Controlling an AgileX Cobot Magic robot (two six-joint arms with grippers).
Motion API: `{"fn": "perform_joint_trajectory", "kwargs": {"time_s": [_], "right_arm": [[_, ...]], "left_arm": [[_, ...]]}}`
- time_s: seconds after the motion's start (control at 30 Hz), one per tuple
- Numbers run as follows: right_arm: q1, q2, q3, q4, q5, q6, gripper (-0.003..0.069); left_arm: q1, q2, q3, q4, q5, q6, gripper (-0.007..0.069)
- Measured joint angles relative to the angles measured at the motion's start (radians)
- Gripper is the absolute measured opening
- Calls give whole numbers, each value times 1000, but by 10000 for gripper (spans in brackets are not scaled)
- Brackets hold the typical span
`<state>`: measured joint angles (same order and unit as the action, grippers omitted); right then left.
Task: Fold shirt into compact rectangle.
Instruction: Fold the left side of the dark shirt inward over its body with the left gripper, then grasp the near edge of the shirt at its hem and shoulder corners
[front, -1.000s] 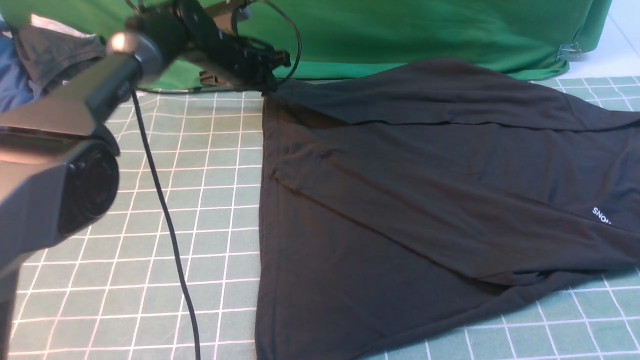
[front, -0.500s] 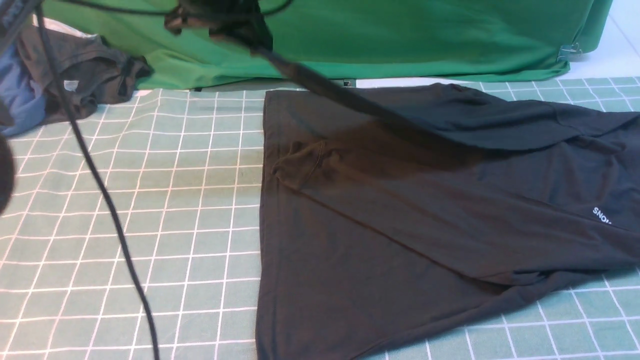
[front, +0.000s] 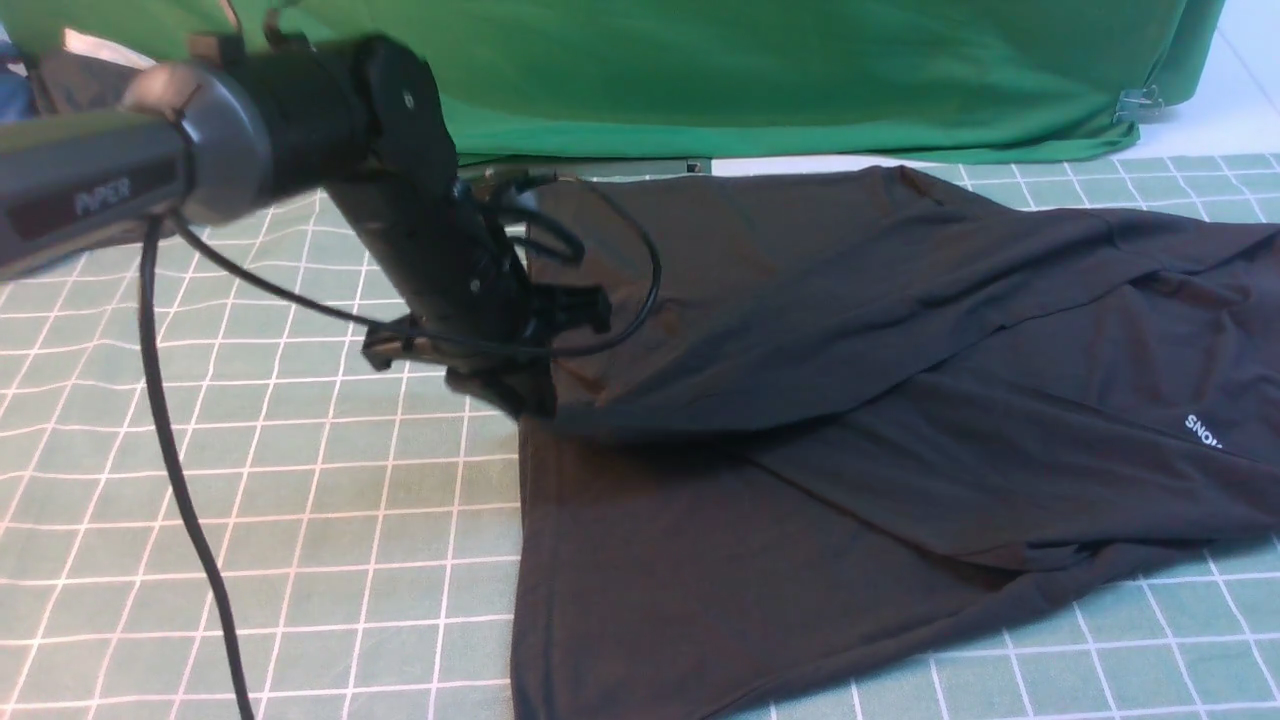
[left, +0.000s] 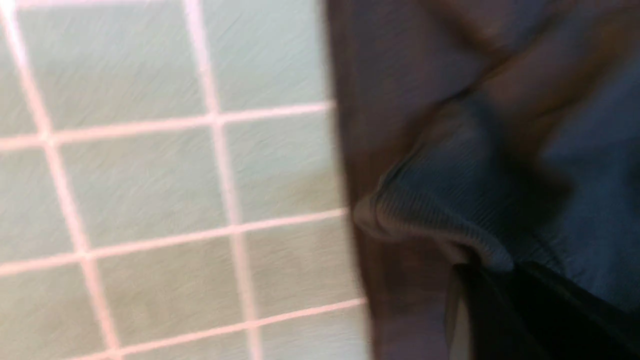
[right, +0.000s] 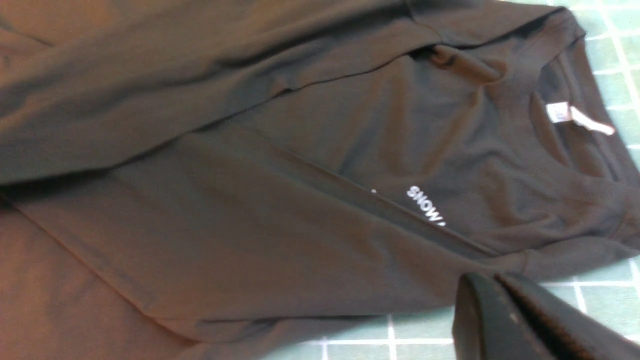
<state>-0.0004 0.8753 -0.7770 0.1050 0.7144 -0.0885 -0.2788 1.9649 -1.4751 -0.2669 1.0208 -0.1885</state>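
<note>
My left end effector (front: 518, 392) pinches the shirt's (front: 850, 470) sleeve end; I should lay it down nearward, square and smooth.

A pale green mat (front: 300, 520) ruled with white grid lines covers the table. Along its far edge hangs a bright green cloth (front: 800, 70), a metal clip (front: 1140, 103) at its right end.

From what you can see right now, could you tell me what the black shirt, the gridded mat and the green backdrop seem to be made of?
The shirt: soft matte knit, probably cotton jersey; it drapes in limp folds and shows fine ribbing. The mat: flat, pale green with white grid lines, maybe vinyl or coated cloth. The backdrop: matte fabric, since it wrinkles and sags.
</note>
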Motion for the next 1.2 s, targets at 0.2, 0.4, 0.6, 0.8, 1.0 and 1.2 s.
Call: {"fn": "perform_joint_trajectory", "kwargs": {"time_s": [0.2, 0.4, 0.6, 0.8, 1.0, 1.2], "right_arm": [[0, 0, 0, 16, 0, -2, 22], [0, 0, 0, 18, 0, -18, 26], [0, 0, 0, 22, 0, -22, 29], [0, 0, 0, 23, 0, -24, 29], [0, 0, 0, 23, 0, -24, 29], [0, 0, 0, 24, -1, -24, 29]], "left_arm": [[0, 0, 0, 76, 144, -40, 260], [0, -96, 23, 74, 184, -28, 492], [-94, -251, 262, 38, 155, -76, 540], [-262, -244, 503, 55, -106, -179, 519], [-290, -182, 520, 55, -180, -210, 459], [-283, -167, 513, -13, -161, -129, 277]]}}
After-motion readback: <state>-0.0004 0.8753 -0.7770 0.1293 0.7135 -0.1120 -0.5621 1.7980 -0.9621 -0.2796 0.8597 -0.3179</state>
